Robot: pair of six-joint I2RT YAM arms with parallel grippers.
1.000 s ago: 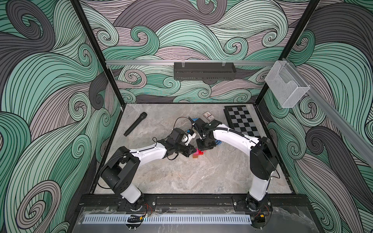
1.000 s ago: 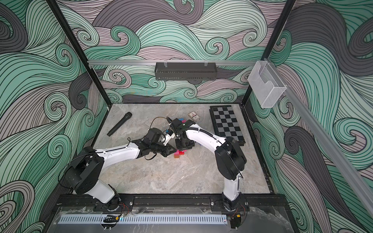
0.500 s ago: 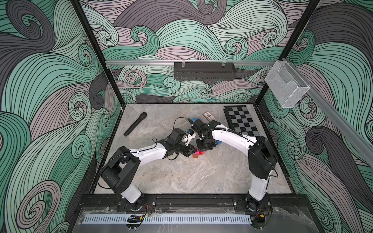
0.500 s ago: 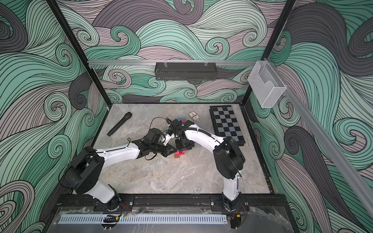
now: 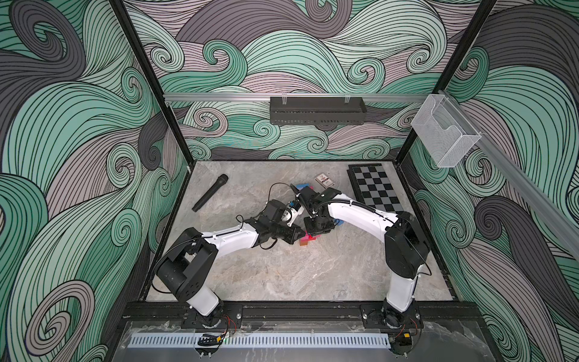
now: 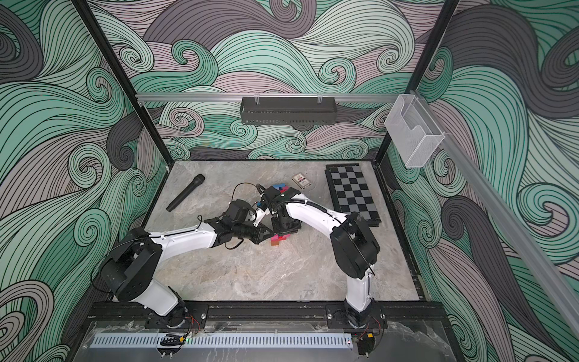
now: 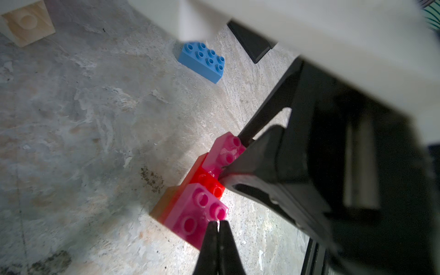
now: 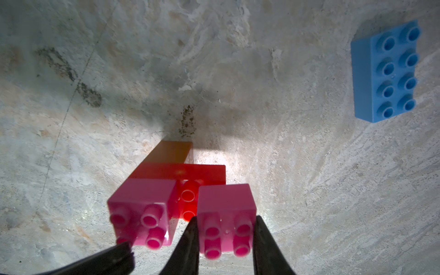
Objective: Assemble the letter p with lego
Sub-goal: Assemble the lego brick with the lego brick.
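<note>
The lego build lies on the table in both top views (image 5: 308,241) (image 6: 279,239). It is an orange brick (image 8: 173,152) under a red brick (image 8: 188,173), with two pink square bricks on top. My right gripper (image 8: 225,219) is shut on one pink brick (image 8: 225,202), a finger on each side, and that brick sits on the red one. My left gripper (image 7: 217,223) is shut with nothing in it, and its tips touch a corner of the other pink brick (image 7: 190,219). Both grippers meet over the build (image 5: 297,233) (image 5: 315,230).
A loose blue oblong brick (image 8: 385,71) lies beside the build, by the right arm. More loose bricks (image 5: 305,188) lie farther back, near a boxed card deck (image 5: 324,180). A chessboard (image 5: 376,188) is at the back right and a black microphone (image 5: 210,192) at the back left.
</note>
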